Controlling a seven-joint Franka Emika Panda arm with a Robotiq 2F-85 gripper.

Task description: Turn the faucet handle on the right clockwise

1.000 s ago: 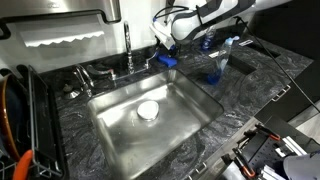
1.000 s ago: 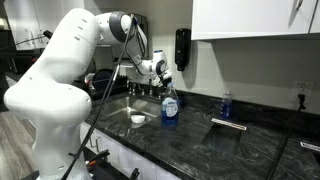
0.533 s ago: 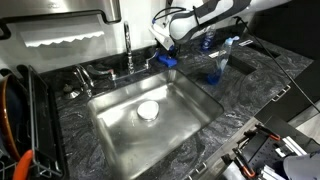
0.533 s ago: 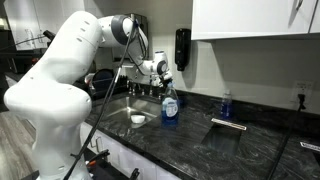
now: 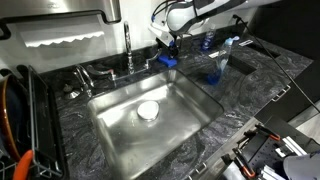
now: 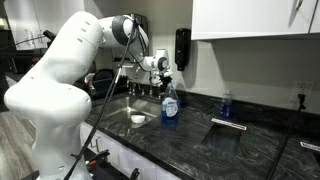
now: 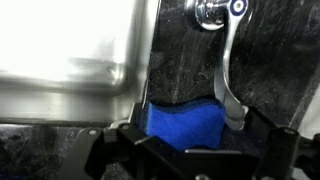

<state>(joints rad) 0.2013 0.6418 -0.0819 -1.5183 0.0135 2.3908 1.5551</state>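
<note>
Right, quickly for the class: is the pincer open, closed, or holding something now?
Pincer: open, holding nothing; the tip of the faucet handle sits within its wide gap, beside a blue sponge.

The faucet handle point(image 7: 226, 62) is a small shiny chrome lever on a round base, mounted on the dark stone counter point(image 7: 180, 60) beside the sink point(image 7: 70, 50). Its slim, slightly curved lever ends just beside a blue sponge point(image 7: 185, 125).

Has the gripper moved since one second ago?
Yes. The gripper has lowered slightly and is now closer to the blue sponge.
</note>
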